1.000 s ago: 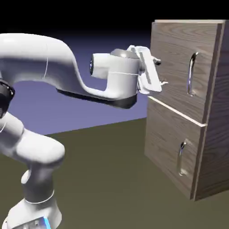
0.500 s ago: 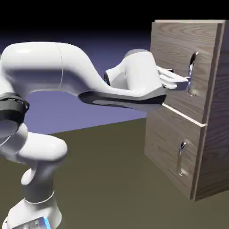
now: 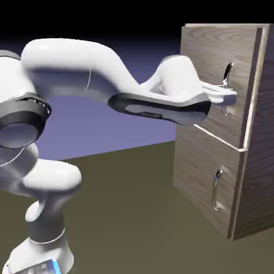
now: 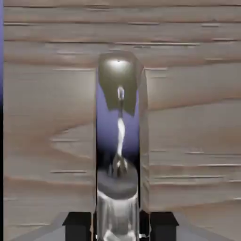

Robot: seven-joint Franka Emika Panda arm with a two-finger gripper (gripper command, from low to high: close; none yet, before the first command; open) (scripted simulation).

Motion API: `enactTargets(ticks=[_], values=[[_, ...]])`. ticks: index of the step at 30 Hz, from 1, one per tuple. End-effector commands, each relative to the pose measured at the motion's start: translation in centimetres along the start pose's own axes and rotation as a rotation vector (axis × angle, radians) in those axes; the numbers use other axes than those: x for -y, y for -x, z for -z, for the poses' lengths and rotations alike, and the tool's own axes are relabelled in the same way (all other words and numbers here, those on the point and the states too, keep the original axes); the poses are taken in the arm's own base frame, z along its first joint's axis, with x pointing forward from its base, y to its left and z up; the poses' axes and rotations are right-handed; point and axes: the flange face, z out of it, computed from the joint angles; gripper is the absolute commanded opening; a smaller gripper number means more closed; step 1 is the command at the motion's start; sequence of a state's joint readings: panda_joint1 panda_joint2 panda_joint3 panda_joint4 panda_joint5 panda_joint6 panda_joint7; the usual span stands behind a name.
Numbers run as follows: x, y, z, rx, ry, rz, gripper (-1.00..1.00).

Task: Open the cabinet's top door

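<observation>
Top door [image 3: 206, 59], upper right of the exterior view, stands slightly ajar. Gripper [image 3: 229, 98] is closed around the upright metal handle [image 3: 229, 72]. Handle appears rigid, smooth and possibly slippery; door likely stiff, swinging on a hinge. Mid-bar grip judged suitable; pull should follow the arc.

White, rounded arm [image 3: 69, 64]; dark-grey joint bands; blue-lit base [image 3: 40, 257]; black fingertips [image 4: 78, 226].

There was one robot arm [image 3: 64, 64], with one claw [image 3: 231, 97] and two dark fingertips [image 4: 77, 227]. There was one cabinet [image 3: 263, 160], with one upper door [image 3: 211, 56] and one lower door [image 3: 200, 168], two altogether; one upper handle [image 3: 229, 71] and one lower handle [image 3: 217, 187], also two.
</observation>
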State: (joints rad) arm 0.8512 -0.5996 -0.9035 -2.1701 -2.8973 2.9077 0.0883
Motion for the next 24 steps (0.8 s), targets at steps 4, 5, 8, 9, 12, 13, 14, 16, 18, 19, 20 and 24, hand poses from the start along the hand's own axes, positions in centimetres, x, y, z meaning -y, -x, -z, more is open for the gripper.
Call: enactTargets(ticks=[4, 5, 8, 9, 12, 13, 14, 16, 18, 19, 20, 24], values=[[-0.4, -0.3, 1.1, 0.022, -0.022, 0.001, -1.0], [-0.4, -0.4, 1.3, 0.027, -0.028, 0.001, -1.0], [-0.8, -0.8, 2.4, 0.05, -0.05, 0.001, -1.0], [-1.0, -1.0, 2.9, 0.061, -0.061, 0.001, -1.0], [-1.7, -1.7, 4.6, 0.097, -0.098, 0.001, -1.0], [-1.9, -1.9, 5.2, 0.111, -0.111, 0.001, -1.0], [-2.2, -2.2, 5.8, 0.124, -0.124, 0.001, -1.0], [-2.8, -2.7, 6.9, 0.151, -0.151, 0.001, -1.0], [-3.3, -3.3, 8.1, 0.177, -0.177, 0.001, -1.0], [-3.6, -3.6, 8.6, 0.19, -0.191, 0.001, -1.0], [-3.9, -3.9, 9.2, 0.203, -0.204, 0.001, -1.0], [-5.2, -5.2, 11.2, 0.255, -0.255, 0.001, -1.0]])
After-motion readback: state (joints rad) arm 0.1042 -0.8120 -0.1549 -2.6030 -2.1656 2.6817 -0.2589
